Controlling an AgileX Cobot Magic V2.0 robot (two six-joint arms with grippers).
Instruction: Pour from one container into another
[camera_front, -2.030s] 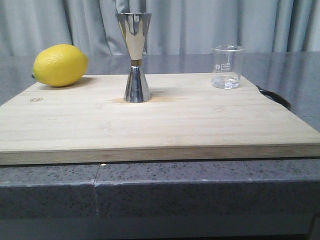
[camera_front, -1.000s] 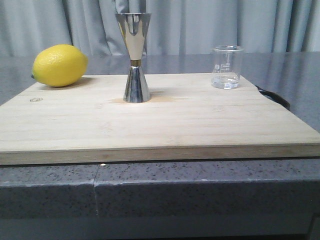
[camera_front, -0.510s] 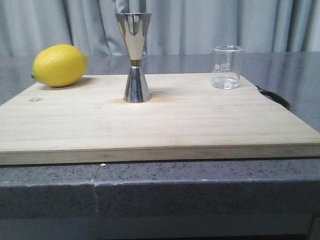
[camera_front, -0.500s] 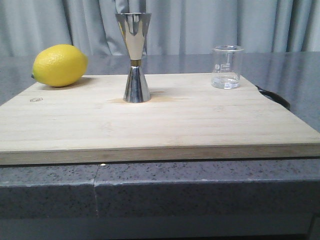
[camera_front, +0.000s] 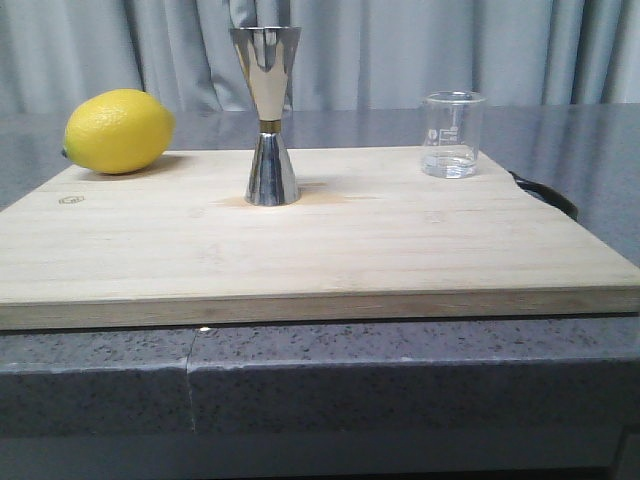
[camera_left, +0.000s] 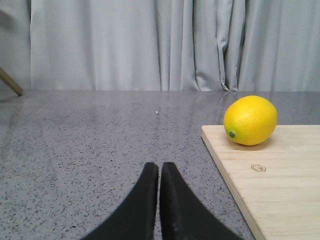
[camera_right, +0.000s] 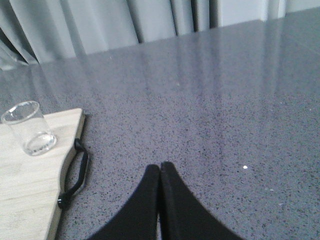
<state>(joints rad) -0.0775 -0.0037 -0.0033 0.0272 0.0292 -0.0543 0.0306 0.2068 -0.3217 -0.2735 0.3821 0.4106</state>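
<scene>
On the pale wooden board (camera_front: 320, 240), the mirror-polished hourglass jigger (camera_front: 269, 115) stood upright near the back edge, its waist gold-coloured. The clear glass beaker (camera_front: 451, 134) stood well apart at the board's right rear corner, a smooth yellow lemon (camera_front: 118, 130) at the left. Both black pincers, left (camera_left: 159, 172) and right (camera_right: 160, 172), hovered pressed together over the speckled grey worktop (camera_right: 210, 100).

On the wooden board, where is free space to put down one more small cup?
The whole near half of the cutting board is bare. There are also open gaps between the lemon and the steel jigger, and between the jigger and the glass beaker. Only the far edge, where these three stand, is occupied.
</scene>
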